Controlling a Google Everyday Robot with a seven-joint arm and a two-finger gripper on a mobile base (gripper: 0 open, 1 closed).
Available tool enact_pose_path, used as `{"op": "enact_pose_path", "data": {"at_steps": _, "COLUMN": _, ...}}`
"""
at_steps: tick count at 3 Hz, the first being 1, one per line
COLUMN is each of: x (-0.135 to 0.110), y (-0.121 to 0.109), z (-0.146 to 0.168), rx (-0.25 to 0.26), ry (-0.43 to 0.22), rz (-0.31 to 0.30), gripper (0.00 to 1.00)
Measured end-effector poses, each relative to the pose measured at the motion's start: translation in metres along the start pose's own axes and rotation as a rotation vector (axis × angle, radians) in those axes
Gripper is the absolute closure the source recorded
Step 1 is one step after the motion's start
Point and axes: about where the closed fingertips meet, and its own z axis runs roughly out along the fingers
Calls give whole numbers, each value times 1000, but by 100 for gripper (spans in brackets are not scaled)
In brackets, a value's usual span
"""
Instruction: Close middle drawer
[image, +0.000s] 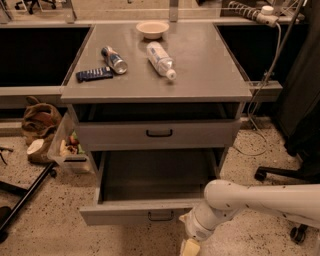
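Note:
The middle drawer (125, 214) is pulled far out of the grey cabinet and looks empty inside. Its low grey front panel faces me, with a small dark bar handle (161, 216) at its centre. My white arm (250, 197) comes in from the right. The gripper (191, 247) hangs at the bottom edge of the camera view, just in front of the drawer's front panel and a little right of the handle. Its tips are cut off by the edge of the view. The taller-fronted top drawer (159, 133) with a black handle sits above.
On the cabinet top (200, 75) lie a bowl (152, 29), a plastic bottle (160, 59), a can (114, 59) and a dark blue packet (94, 74). A bag (40, 120) and a plastic bin (67, 150) stand left on the floor. A chair base (285, 175) is right.

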Motion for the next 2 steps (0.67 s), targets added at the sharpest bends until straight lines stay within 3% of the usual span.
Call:
{"op": "enact_pose_path", "data": {"at_steps": 1, "x": -22, "y": -30, "z": 18, "rx": -4, "ry": 53, "rz": -14, "gripper": 0}}
{"op": "enact_pose_path", "data": {"at_steps": 2, "x": -22, "y": -30, "z": 18, "rx": -4, "ry": 53, "rz": -14, "gripper": 0}}
